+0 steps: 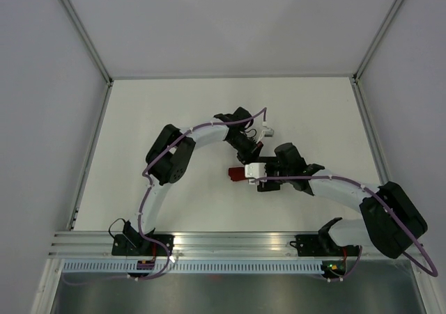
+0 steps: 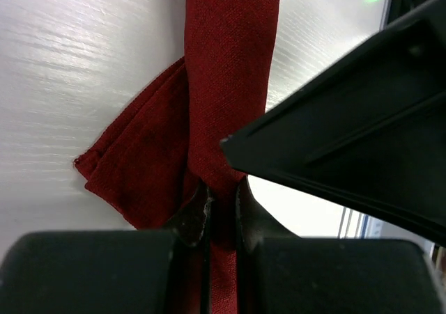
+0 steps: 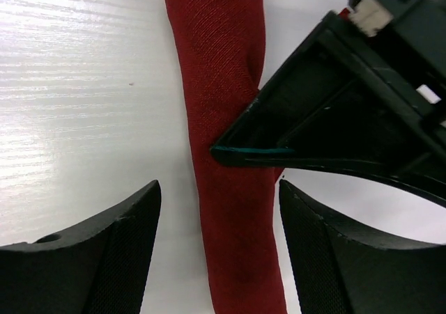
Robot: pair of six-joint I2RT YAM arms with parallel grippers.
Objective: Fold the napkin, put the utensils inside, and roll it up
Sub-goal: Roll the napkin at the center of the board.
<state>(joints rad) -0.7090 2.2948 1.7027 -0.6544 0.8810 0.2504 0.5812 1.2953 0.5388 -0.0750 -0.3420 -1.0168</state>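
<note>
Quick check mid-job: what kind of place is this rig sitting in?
Probably a lab test cell, not a dining room: a white tabletop, plain pale wall panels in metal framing around it, and an aluminium mounting rail along the near edge.

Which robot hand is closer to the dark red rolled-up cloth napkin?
Left. The left gripper is shut on the dark red cloth napkin, pinching it. The right gripper is open, straddling the roll without touching.
</note>
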